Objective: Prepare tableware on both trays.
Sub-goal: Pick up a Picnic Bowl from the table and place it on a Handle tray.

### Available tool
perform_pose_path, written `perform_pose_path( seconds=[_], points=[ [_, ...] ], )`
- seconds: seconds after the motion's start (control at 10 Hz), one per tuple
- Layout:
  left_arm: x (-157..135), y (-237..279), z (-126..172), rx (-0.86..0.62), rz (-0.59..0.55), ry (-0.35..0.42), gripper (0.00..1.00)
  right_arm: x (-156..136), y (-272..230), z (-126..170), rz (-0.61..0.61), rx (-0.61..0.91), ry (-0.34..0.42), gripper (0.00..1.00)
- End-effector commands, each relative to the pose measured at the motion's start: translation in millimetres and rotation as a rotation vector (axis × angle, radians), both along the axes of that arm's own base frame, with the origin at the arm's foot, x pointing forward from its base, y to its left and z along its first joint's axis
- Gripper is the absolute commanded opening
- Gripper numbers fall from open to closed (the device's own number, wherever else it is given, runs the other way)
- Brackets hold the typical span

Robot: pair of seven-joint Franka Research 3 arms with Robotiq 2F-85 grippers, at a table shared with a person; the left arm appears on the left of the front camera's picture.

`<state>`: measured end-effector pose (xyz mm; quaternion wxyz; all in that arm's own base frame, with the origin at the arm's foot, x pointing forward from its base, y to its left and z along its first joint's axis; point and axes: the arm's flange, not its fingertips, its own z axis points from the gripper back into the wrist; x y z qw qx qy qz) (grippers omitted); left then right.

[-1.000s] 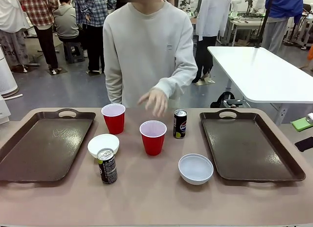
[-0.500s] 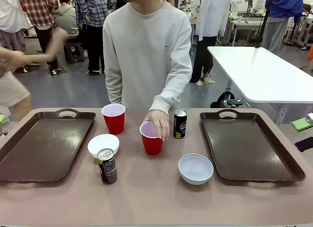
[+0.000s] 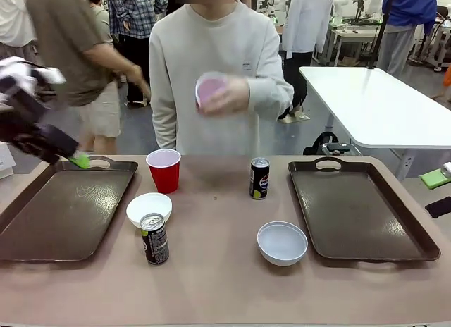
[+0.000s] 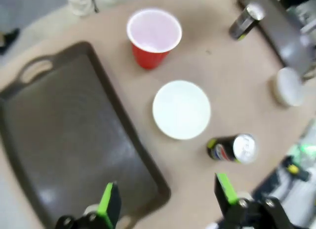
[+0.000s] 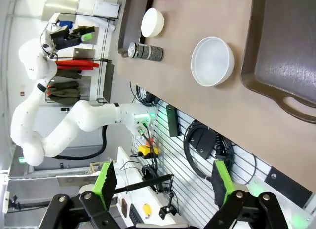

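At chest height the person's hand holds one red cup, blurred. The other red cup stands on the table by the left tray. In front of that cup are a white bowl and a dark can. A second can and a second bowl stand near the right tray. My left gripper hovers open above the left tray's far corner. Beyond the table's near edge, my right gripper is open and holds nothing.
Both trays are bare. Between them lies the tan tabletop. Another person walks behind the table at the back left, close to my left arm. A white table stands at the back right. Cables and a rack sit below the table edge in the right wrist view.
The person took hold of the middle red cup and lifted it to chest height. My left arm has come into view over the left tray's far corner. A passer-by has moved in behind.
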<state>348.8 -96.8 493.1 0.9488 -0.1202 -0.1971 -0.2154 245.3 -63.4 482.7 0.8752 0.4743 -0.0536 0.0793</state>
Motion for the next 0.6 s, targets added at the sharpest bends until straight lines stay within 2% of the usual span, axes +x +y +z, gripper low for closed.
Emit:
perform_pose_path(
  seconds=[0.0, 0.1, 0.3, 0.4, 0.5],
  points=[
    [-2.2, -43.4, -63.2, 0.215, 0.047, 0.008, 1.00, 1.1, -0.2, 1.3, 0.007, 0.030, -0.018, 1.00],
    [4.5, -69.8, -87.1, 0.295, 0.051, -0.021, 1.00, 1.1, -0.2, 1.3, 0.007, 0.030, -0.018, 1.00],
    [18.8, -93.0, -128.0, 0.332, 0.087, -0.021, 1.00, 1.1, -0.2, 1.3, 0.007, 0.030, -0.018, 1.00],
    [24.4, -95.8, -134.1, 0.315, 0.101, -0.006, 1.00, 1.1, -0.2, 1.3, 0.007, 0.030, -0.018, 1.00],
    [28.9, -90.4, -123.0, 0.247, 0.135, 0.072, 1.00, 1.1, -0.2, 1.3, 0.007, 0.030, -0.018, 1.00]
  ],
)
